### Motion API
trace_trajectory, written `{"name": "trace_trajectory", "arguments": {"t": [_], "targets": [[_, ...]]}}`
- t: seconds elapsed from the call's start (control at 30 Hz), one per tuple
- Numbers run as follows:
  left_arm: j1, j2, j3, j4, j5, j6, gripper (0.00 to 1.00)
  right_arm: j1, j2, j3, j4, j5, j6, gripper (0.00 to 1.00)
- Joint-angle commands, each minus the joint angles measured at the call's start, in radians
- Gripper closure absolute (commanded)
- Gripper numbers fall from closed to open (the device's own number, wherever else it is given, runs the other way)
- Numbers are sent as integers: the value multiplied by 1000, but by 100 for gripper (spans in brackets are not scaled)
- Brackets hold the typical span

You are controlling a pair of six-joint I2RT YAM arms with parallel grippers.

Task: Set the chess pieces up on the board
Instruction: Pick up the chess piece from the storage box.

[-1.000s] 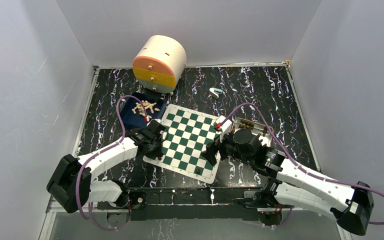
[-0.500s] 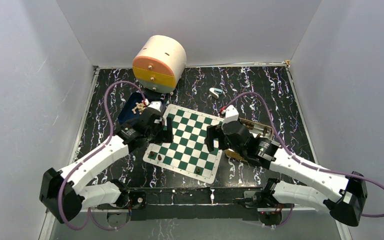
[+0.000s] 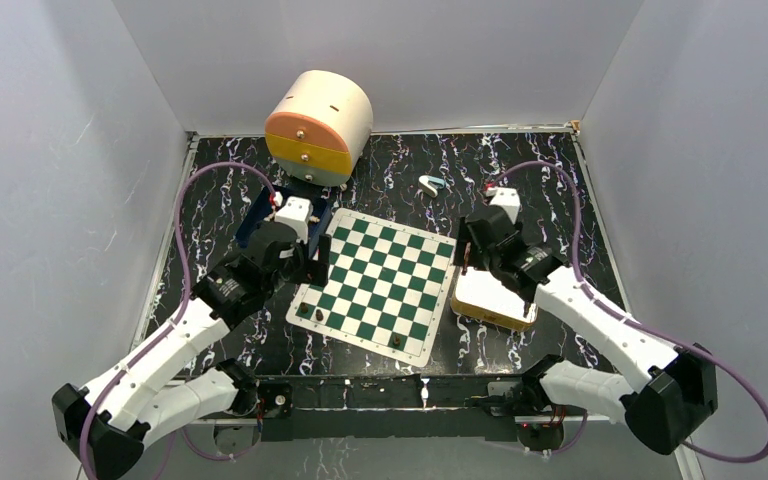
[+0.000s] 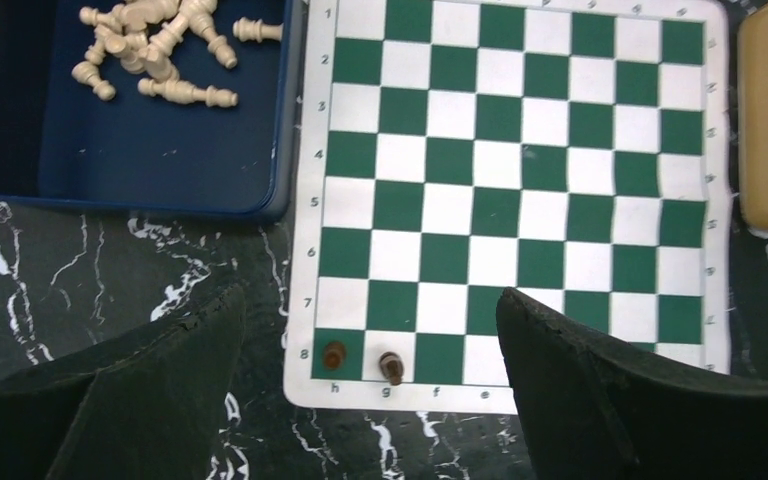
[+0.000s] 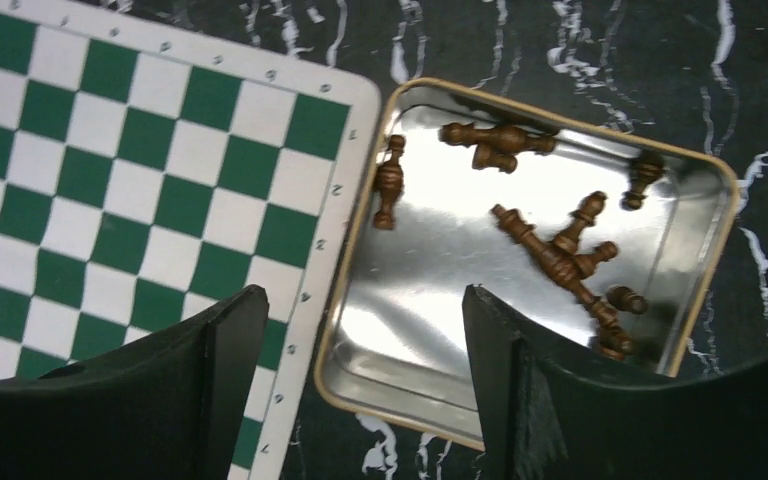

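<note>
Brown pieces (image 4: 335, 354) are standing on h8 and g8 of the board (image 4: 520, 190), one newly released. The left end effector (image 4: 368, 300), spread empty, is retreating toward the blue tray (image 4: 160, 150) of pale pieces (image 4: 150, 50). The right end effector (image 5: 360, 300), spread, is moving over the tin (image 5: 440, 250) of dark pieces (image 5: 560, 250), probably for the next one. Border print is showing 1–8 and h–e.

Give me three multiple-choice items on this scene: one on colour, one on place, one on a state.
1. The standing pieces on the board are: A pale B dark brown C red.
2. The pale pieces lie: A on the board B in the blue tray C nowhere in view.
3. The left gripper has its jaws: A shut on a piece B open, empty C shut, empty.
B: brown figures on the near row. B: beige heap in the tray. B: jaws wide, nothing between.
</note>
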Motion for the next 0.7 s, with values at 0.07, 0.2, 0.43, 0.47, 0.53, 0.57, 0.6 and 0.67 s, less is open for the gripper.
{"name": "trace_trajectory", "arguments": {"t": [0.07,0.2,0.43,0.47,0.53,0.57,0.6,0.67], "targets": [[-4,-91,-95,102,-71,122,6,-203,17,-8,19,-104,-81,36],[-4,-146,-117,125,-42,158,5,-272,79,0,-10,-71,-155,53],[-4,-196,-98,68,34,188,6,-299,240,23,-54,-22,-298,60],[-5,-206,-98,70,31,189,6,-299,248,10,-38,-23,-329,60],[-5,-224,-100,70,24,191,6,-305,258,-8,-2,-64,-395,59],[-5,-231,-102,70,19,191,6,-313,265,-3,-8,-99,-410,59],[-5,-237,-105,73,14,191,6,-317,271,0,-7,-125,-432,59],[-5,-242,-111,81,8,191,6,-327,276,-9,22,-164,-477,59]]}}
